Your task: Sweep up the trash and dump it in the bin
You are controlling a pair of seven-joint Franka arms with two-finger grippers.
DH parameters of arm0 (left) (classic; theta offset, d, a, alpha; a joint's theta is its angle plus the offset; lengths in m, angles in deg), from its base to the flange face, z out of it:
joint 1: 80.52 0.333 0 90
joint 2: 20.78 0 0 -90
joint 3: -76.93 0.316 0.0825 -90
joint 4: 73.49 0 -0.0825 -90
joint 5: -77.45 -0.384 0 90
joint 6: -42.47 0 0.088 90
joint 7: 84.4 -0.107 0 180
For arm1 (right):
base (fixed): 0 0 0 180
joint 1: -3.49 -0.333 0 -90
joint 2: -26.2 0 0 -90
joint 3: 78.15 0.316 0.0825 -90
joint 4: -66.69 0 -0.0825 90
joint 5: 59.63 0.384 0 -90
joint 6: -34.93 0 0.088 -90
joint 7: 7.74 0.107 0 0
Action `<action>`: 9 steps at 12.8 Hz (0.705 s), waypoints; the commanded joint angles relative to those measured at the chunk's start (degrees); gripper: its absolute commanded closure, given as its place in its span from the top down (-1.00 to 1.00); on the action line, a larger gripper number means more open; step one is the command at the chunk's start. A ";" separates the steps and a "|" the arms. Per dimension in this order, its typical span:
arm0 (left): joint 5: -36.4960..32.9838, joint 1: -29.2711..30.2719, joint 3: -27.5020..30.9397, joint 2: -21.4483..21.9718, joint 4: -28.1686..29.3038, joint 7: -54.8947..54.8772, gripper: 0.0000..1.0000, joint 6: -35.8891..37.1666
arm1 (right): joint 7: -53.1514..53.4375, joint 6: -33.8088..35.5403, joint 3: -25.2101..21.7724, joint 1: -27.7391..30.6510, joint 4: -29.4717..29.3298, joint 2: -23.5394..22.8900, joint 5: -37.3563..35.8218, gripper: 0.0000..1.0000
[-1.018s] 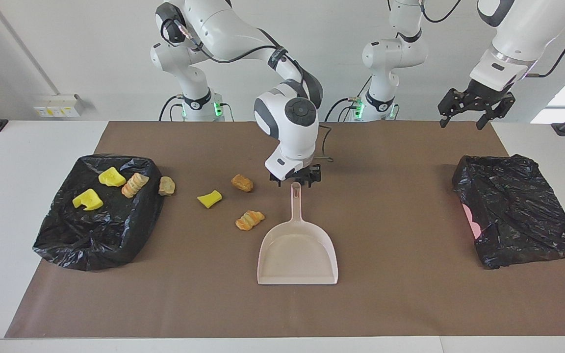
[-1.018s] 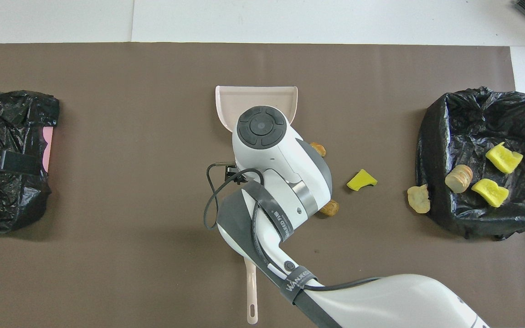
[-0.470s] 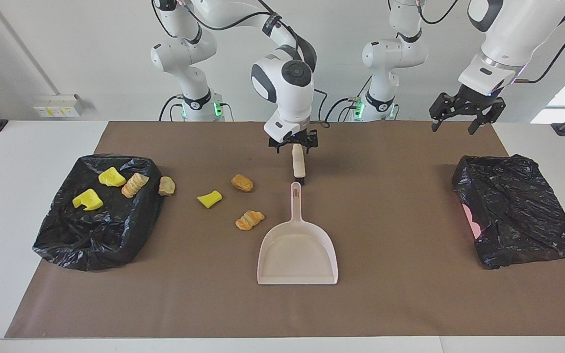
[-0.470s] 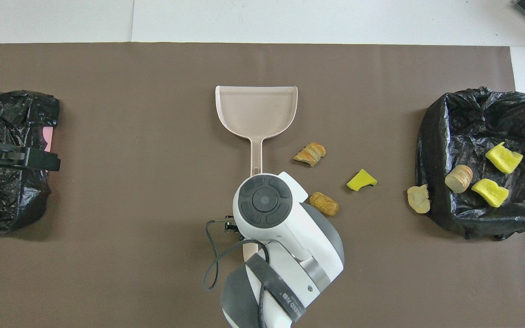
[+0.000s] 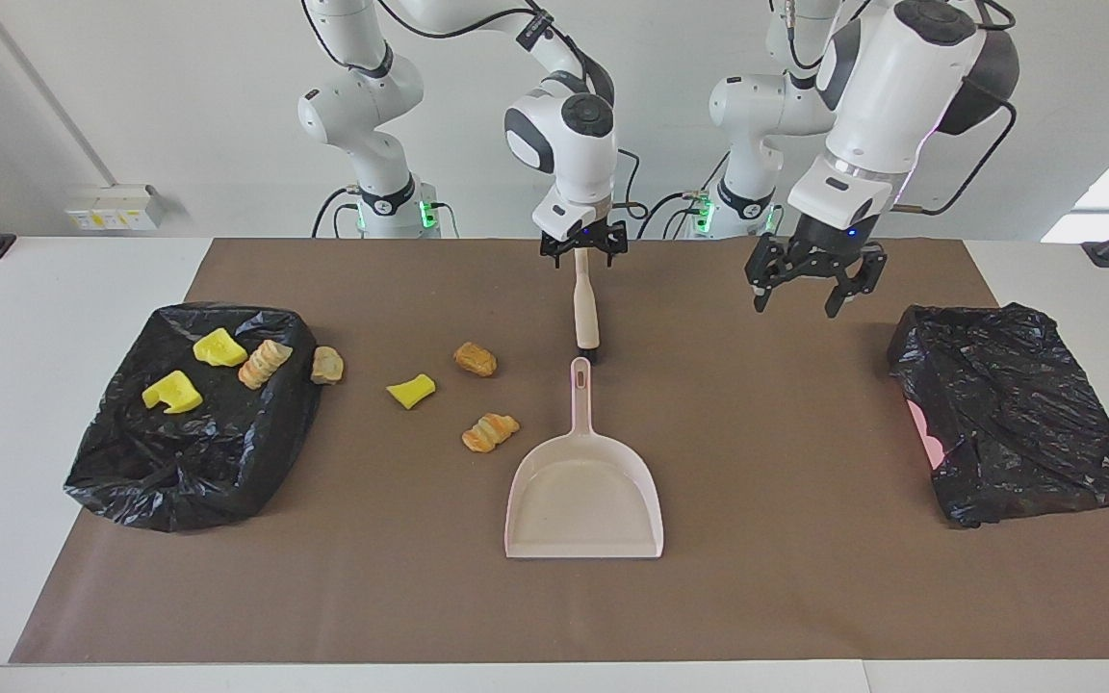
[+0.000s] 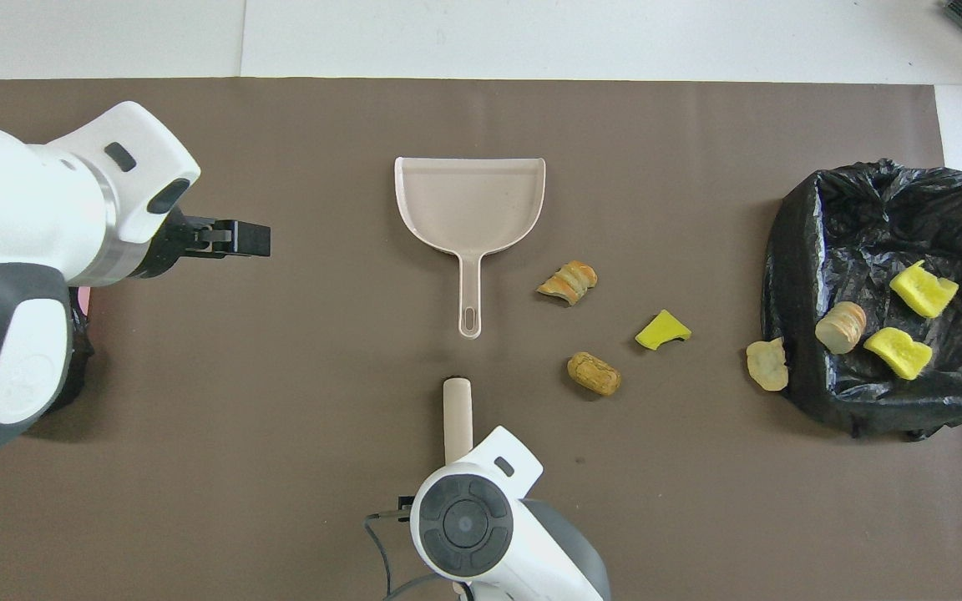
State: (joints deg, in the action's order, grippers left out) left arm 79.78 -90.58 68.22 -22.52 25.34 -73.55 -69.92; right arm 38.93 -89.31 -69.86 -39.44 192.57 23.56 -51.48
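1. On the brown paper mat [image 6: 281,434], clock read from overhead: beige plastic dustpan [image 6: 470,200] at centre, cream-handled brush [image 6: 458,409] flat at 6.
2. Trash: three loose scraps [image 6: 594,373] at 4, tan chunk [image 6: 767,365] against black-bag-lined bin [image 6: 782,275] at 3, rest inside it.
3. Right gripper [image 5: 581,258] spread over brush handle. Left gripper [image 5: 798,304] spread, hovering over bare mat at 9.
4. Next, likely: drop straight down, pinch handle squarely, lift level.
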 commanded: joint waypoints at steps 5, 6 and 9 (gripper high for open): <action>0.57 -12.17 0.98 -15.11 -1.28 4.08 1.00 -15.28 | 3.42 -6.02 -0.12 -4.18 8.06 1.94 1.34 1.00; 0.57 -13.31 0.89 -16.52 -1.28 4.70 1.00 -15.84 | 3.86 -5.93 -0.12 -4.27 7.63 1.85 1.25 1.00; 0.66 -15.51 0.89 -19.25 -1.19 5.58 1.00 -19.70 | 6.15 -3.74 -0.21 -3.74 7.71 4.13 1.34 0.84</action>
State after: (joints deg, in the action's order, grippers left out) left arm 79.97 -104.55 68.14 -40.46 25.11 -68.78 -88.12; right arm 43.43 -94.01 -69.92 -43.47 198.88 24.45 -51.45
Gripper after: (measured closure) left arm 0.000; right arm 0.026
